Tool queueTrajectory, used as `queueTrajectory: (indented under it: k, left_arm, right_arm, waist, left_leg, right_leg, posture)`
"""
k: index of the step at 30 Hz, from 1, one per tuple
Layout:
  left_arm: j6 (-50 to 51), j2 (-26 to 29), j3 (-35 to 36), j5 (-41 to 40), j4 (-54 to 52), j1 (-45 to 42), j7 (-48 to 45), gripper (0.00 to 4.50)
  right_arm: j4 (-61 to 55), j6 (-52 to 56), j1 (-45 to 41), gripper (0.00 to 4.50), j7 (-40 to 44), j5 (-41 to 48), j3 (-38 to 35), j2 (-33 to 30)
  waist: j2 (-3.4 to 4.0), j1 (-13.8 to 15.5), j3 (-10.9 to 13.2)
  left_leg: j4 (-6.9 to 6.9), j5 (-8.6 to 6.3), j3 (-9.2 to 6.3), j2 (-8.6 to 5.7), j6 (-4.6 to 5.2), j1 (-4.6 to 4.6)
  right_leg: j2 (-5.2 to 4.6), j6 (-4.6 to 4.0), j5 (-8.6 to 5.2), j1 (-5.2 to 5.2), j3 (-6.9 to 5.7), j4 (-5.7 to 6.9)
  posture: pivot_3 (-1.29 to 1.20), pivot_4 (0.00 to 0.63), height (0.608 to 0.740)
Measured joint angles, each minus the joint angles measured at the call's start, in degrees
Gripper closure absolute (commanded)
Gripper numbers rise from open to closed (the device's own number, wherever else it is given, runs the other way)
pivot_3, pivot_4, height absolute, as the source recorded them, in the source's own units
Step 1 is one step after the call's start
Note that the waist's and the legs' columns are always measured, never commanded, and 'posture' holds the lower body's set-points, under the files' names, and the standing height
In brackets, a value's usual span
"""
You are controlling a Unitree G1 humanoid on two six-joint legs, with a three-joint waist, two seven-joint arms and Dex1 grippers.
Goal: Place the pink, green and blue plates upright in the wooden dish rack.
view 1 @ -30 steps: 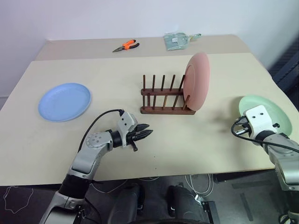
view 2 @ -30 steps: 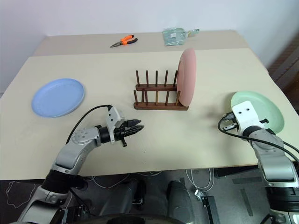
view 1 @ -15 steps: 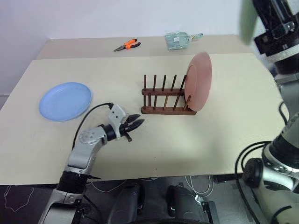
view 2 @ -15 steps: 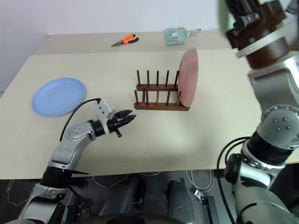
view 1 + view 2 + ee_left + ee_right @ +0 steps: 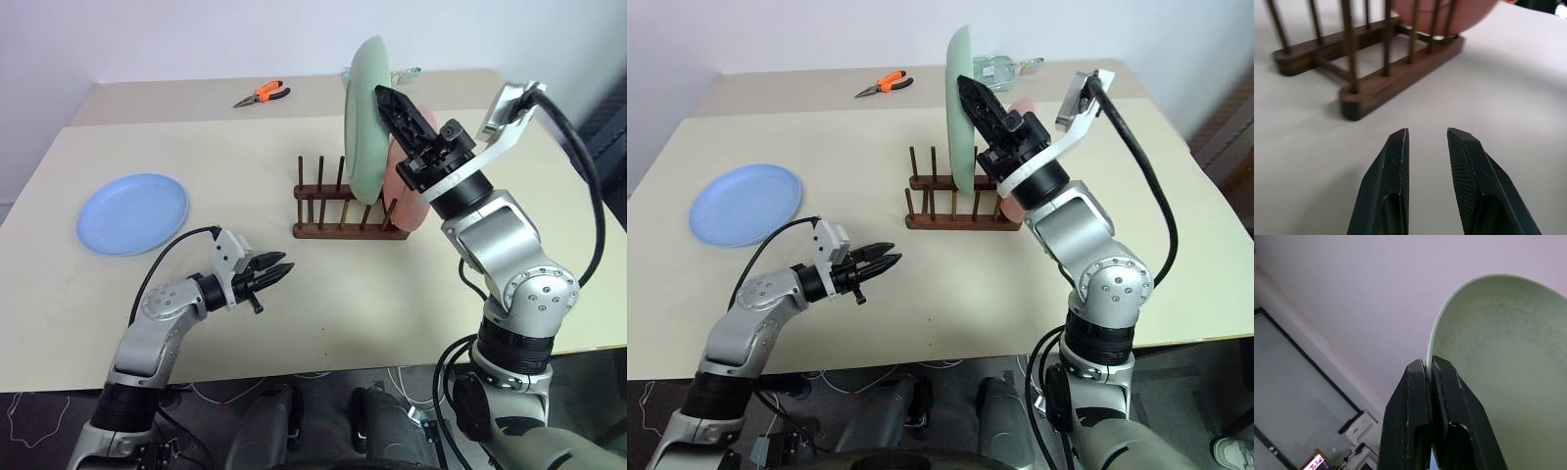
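While the salmon-pink round plate (image 5: 407, 201) already stood in the dark wooden pegged rack (image 5: 345, 211), the right gripper (image 5: 972, 96), clamped on the pale green round plate (image 5: 364, 117), had lifted it upright above the rack. Slotting remained. The left gripper (image 5: 276, 272) hovered slightly parted and empty; the light blue plate (image 5: 132, 212) lay flat on the table.

Mint green plate (image 5: 361, 117), pink plate (image 5: 404, 201), blue plate (image 5: 132, 212) — dark brown rack (image 5: 338, 220) (orange-handled pliers (image 5: 261, 94)).

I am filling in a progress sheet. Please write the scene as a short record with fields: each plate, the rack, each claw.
pink plate: upright in the rack's right end
green plate: held on edge above the rack
blue plate: flat on the table, left side
wooden dish rack: other slots free
right claw: shut on the green plate's rim
left claw: slightly open, empty, near the rack
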Motion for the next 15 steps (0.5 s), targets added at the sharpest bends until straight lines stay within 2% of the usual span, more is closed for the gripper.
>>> queueTrajectory:
  k: [8,11,15]
  left_arm:
    - [0.93,0.07,-0.94,-0.11,-0.71,0.33,0.22,3.3]
    - [0.92,0.02,-1.31,0.04,-0.71,0.32,0.29,3.3]
    - [0.89,-0.05,-1.43,0.37,-0.71,0.32,0.45,3.3]
  right_arm:
    - [8.88,0.82,-0.64,4.48,-3.3,-0.67,0.76,-0.22]
    - [11.62,0.88,-1.92,3.63,-3.57,-1.65,0.53,-0.26]
    - [12.86,1.24,-3.4,1.64,-2.03,-6.23,1.15,-1.28]
  waist:
    - [0.01,-0.01,0.0]
    - [0.01,-0.07,0.0]
    - [0.02,-0.09,0.01]
  left_leg:
    - [0.0,0.0,0.01,0.0,0.0,0.0]
    - [-0.01,0.0,0.0,0.0,0.0,0.0]
    - [-0.01,0.01,0.01,0.0,0.01,-0.02]
  right_leg:
    - [0.01,0.0,0.0,0.0,0.0,0.0]
    - [0.02,0.01,0.0,-0.01,-0.01,0.0]
    - [0.01,0.06,0.03,-0.01,-0.01,0.0]
  posture:
    - [0.0,0.15,0.74]
    - [0.0,0.15,0.74]
    - [0.0,0.15,0.74]
